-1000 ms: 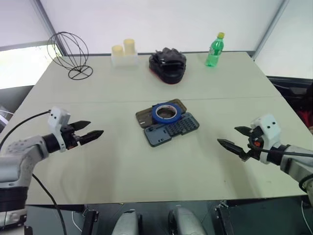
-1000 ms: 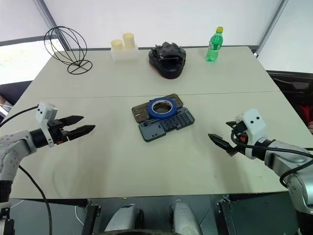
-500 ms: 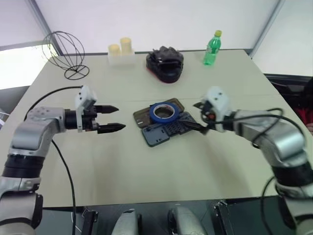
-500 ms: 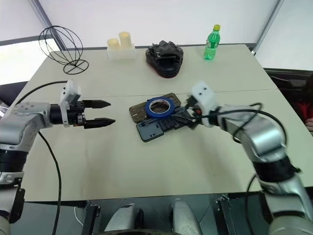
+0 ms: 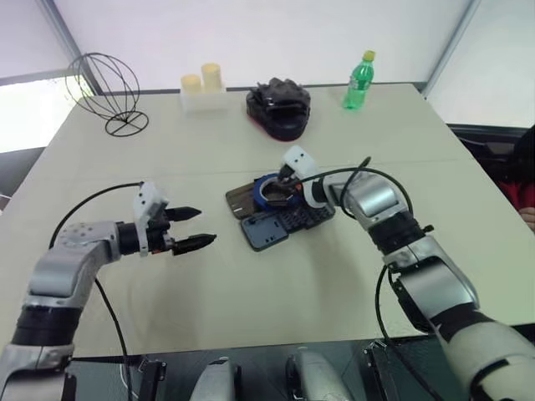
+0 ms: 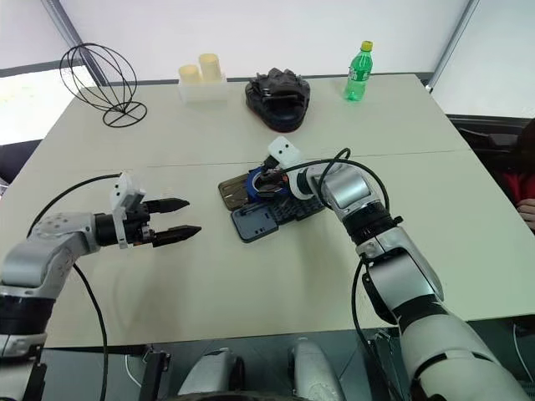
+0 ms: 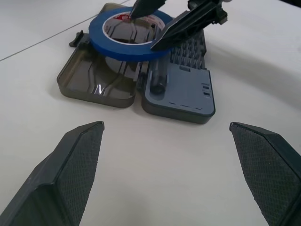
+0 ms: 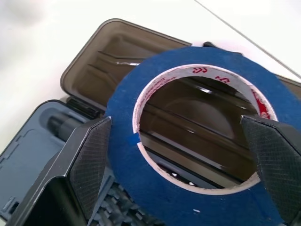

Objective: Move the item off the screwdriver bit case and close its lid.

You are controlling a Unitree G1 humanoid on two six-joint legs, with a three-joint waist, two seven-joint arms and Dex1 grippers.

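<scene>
1. Your blue tape roll (image 5: 273, 191) was sitting on the open screwdriver bit case (image 5: 288, 224), lying across the join between the grey-blue tray and the smoky-brown lid (image 5: 242, 200). So the lid was flat on the bench (image 5: 251, 292), not closed.
2. Your right pincer (image 7: 157, 21) was right at the roll with its fingers spread wide. In the left wrist view one fingertip pointed down into the hollow centre and the other sat outside the roll's outer wall, on the tray side. I couldn't tell if either tip was actually touching the tape, and nothing was gripped.
3. From the right wrist view the two black fingers (image 8: 91, 157) framed the roll, and you could see the lid's ribs through the hole and the rows of bits just under the near edge of the tape.
4. Your left pincer (image 5: 199, 228) hovered over bare bench to the left of the case, well apart from it, aimed toward it. Fingers wide there too, holding nothing.
5. Case was around the middle of the bench, angled a bit, with the lid on the far-left side and the tray nearer you.
6. Back row stuff along the far edge: wire globe thing (image 5: 107, 88) on the left, a white holder with two pale yellow cylinders (image 5: 201, 90), a bulky black object on a red base (image 5: 278, 107), and a green bottle (image 5: 359, 82) with a yellow cap on the right. All well away from the case.
</scene>
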